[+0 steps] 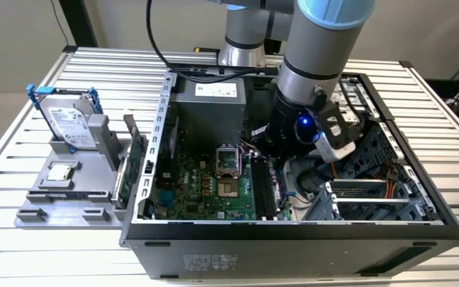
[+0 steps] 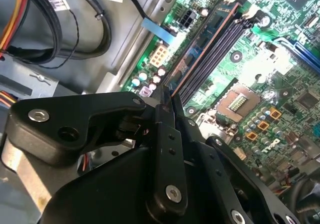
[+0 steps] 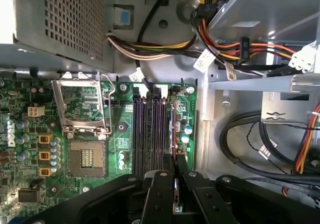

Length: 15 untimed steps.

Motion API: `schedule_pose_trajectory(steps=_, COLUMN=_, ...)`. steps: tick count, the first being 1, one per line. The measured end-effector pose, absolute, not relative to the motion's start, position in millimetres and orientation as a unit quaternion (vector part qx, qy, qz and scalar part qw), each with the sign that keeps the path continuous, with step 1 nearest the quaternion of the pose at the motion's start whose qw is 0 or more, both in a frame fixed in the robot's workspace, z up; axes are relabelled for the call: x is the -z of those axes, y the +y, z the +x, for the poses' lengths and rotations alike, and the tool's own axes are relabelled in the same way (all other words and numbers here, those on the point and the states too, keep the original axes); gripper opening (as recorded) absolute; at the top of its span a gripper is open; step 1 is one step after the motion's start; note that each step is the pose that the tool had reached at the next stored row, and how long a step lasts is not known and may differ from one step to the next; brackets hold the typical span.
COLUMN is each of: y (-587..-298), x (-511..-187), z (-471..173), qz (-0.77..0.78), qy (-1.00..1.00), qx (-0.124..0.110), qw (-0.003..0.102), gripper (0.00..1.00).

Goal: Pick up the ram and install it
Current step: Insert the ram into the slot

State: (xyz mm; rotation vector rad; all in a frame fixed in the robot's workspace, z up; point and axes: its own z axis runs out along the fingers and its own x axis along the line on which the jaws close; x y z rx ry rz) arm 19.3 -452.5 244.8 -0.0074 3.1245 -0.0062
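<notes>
Slatted metal forms the table (image 1: 46, 251) carrying the open computer case (image 1: 293, 236), a pale wall behind. Inside, the gripper (image 3: 175, 171) pinches the ram (image 3: 174, 134) edge-on over the motherboard's (image 3: 120, 129) outermost memory slot, beside the empty dark slots (image 3: 148, 129)
</notes>
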Motion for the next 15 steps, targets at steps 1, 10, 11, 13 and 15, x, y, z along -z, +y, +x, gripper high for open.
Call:
schedule_pose_trajectory(steps=1, y=-453.1, x=-244.2, z=18.7, qz=-0.002, qy=1.0, qx=0.002, qw=0.009, gripper=0.0)
schedule_pose_trajectory(steps=10, y=-454.9, x=-234.7, z=15.1, qz=-0.002, qy=1.0, qx=0.002, qw=0.006, gripper=0.0)
schedule_pose_trajectory(steps=11, y=-454.8, x=-234.1, z=15.0, qz=-0.002, qy=1.0, qx=0.002, qw=0.005, gripper=0.0)
schedule_pose_trajectory(steps=13, y=-454.9, x=-232.6, z=15.1, qz=-0.002, qy=1.0, qx=0.002, qw=0.004, gripper=0.0)
schedule_pose_trajectory(steps=15, y=-454.8, x=-230.7, z=15.1, qz=-0.002, qy=1.0, qx=0.002, qw=0.003, gripper=0.0)
